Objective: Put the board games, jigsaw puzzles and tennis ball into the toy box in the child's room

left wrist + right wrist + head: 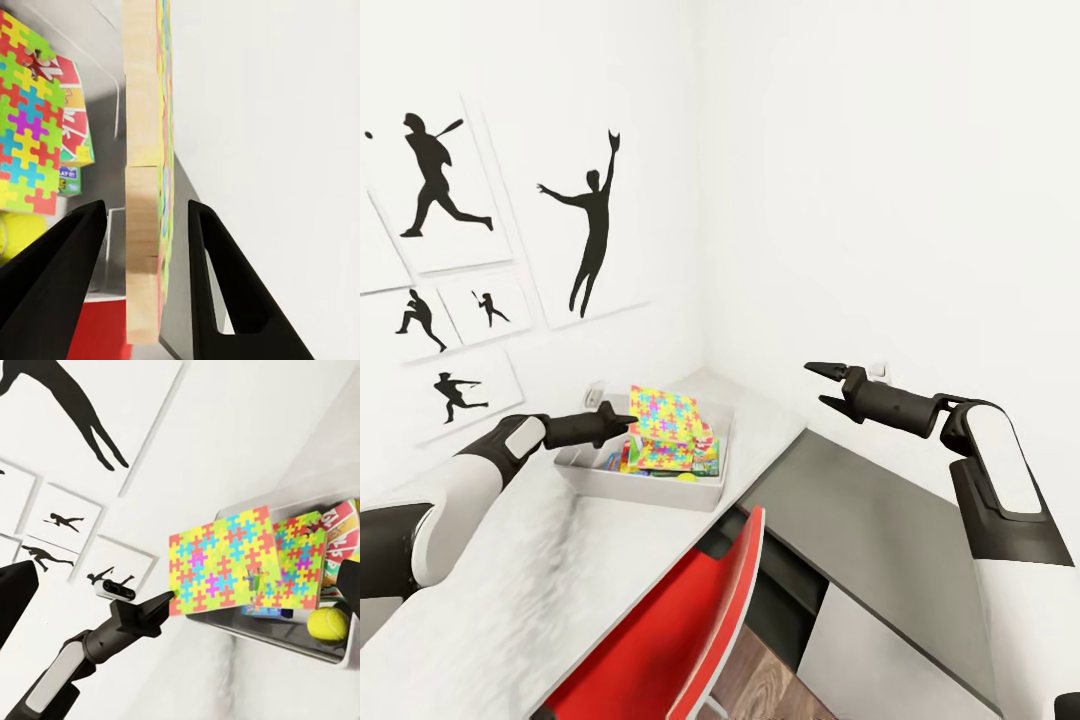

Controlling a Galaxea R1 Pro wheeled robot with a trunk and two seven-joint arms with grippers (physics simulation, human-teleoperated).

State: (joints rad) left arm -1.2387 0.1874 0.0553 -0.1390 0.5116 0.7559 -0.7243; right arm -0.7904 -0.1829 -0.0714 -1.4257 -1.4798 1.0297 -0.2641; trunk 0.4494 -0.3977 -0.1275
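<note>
The light grey toy box (pixel 592 468) sits on the pale table top (pixel 510 600) in the corner. A jigsaw puzzle (pixel 665 410) hangs tilted over its rim, and my left gripper (pixel 622 420) is shut on one corner. In the left wrist view the puzzle's wooden edge (pixel 144 187) runs between the two black fingers (pixel 56 285). Inside the toy box (pixel 259 639) lie a second jigsaw puzzle (pixel 300 561), the red-and-yellow board game (pixel 343 526), another small printed box (pixel 262 606) and the tennis ball (pixel 328 624). My right gripper (pixel 826 386) hovers open over the dark section, apart from everything.
A red chair (pixel 680 630) stands tucked against the table's front edge, below the toy box. The dark grey section (pixel 860 510) meets the pale top at the corner. Black sports prints (pixel 592 230) are on the white wall behind.
</note>
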